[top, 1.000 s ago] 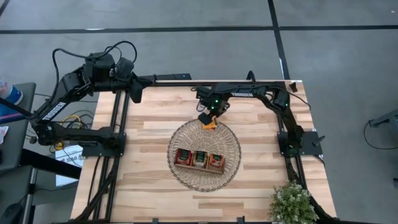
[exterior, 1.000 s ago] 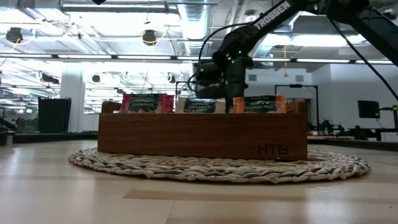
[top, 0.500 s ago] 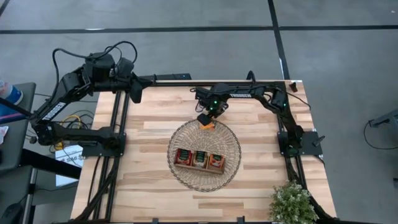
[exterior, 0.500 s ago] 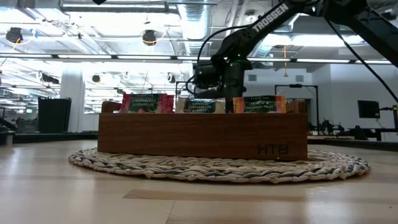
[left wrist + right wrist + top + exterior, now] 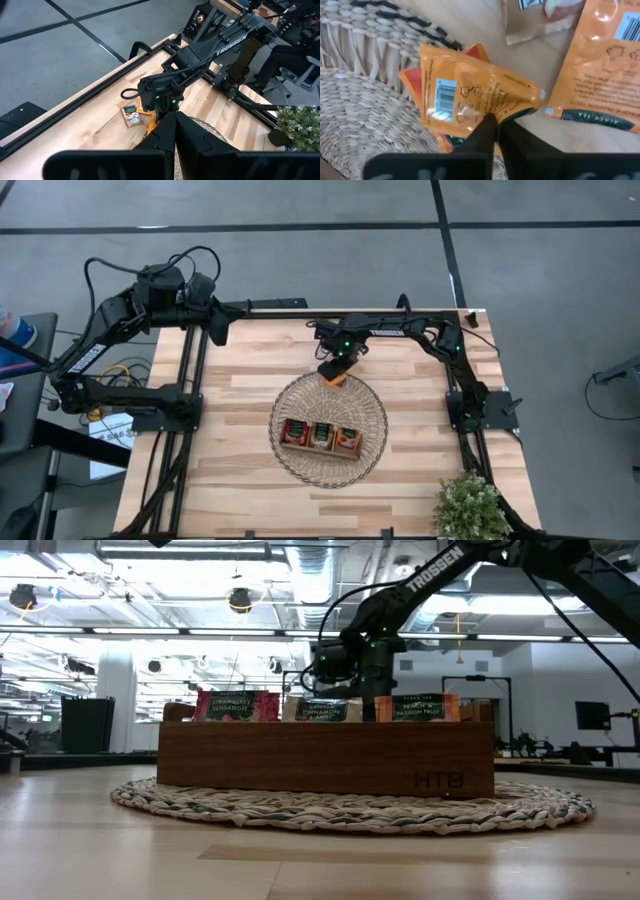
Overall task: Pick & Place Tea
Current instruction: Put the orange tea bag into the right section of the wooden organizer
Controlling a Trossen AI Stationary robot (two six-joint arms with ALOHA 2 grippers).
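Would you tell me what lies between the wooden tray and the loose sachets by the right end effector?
High view: only wicker basket weave lies between wooden tray and loose sachets under the right end effector.

Crumpled orange tea sachets point(image 5: 470, 100) heaped at wicker mat's point(image 5: 355, 115) edge

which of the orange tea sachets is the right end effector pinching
The crumpled orange sachet with its barcode side up, lying partly on the wicker basket, is pinched by the right end effector. The other orange sachet lies flat and untouched on the wooden table.
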